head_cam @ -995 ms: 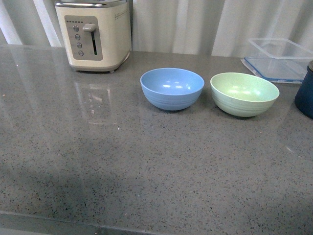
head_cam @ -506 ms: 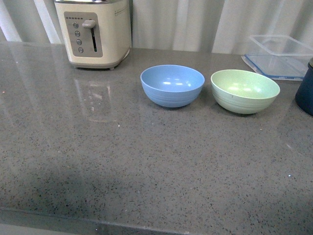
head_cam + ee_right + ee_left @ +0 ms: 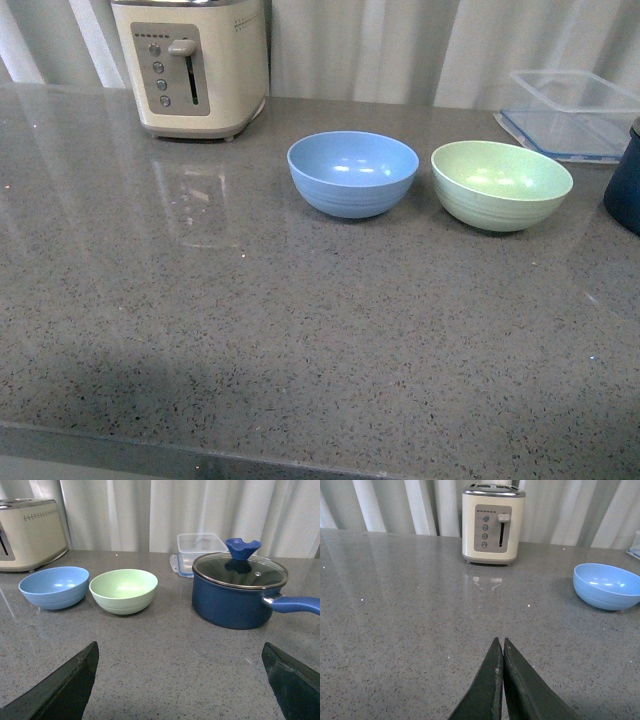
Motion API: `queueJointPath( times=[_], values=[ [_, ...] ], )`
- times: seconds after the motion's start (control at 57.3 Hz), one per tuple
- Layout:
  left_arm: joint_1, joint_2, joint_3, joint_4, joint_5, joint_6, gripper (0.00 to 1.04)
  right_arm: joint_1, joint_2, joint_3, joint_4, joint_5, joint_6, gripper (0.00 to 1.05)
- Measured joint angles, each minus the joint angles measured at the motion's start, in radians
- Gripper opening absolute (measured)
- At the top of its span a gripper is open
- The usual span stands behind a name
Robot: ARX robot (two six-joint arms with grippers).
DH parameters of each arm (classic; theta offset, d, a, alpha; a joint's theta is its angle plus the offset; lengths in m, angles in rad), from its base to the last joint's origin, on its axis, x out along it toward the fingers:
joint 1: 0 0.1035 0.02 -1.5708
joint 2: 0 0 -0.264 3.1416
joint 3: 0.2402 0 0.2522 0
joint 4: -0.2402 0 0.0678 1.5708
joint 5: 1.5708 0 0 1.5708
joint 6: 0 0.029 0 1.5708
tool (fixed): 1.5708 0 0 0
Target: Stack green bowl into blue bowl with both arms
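Green bowl (image 3: pixel 501 186) just beside blue bowl (image 3: pixel 352 175), not touching | left fingers (image 3: pixel 487 690) together | right fingers (image 3: pixel 65 690) wide apart

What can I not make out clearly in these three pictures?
- Front view: the navy pot is cut off by the right edge, and the top of the toaster by the upper edge.
- Left wrist view: the green bowl is out of frame.
- All views: the toaster button markings are too small.
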Motion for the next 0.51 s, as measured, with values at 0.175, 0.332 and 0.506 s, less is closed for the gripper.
queueJointPath(
  times=[0.175, 0.332, 0.506],
  values=[
    [0.0, -0.089, 0.0, -0.085, 0.0, 0.0, 0.04, 0.0, 0.0, 0.0, 0.0, 0.0, 0.0, 0.95],
    [0.0, -0.148, 0.0, -0.142, 0.0, 0.0, 0.04, 0.0, 0.0, 0.0, 0.0, 0.0, 0.0, 0.95],
    [0.0, -0.203, 0.0, -0.197, 0.0, 0.0, 0.04, 0.0, 0.0, 0.0, 0.0, 0.0, 0.0, 0.95]
  ],
)
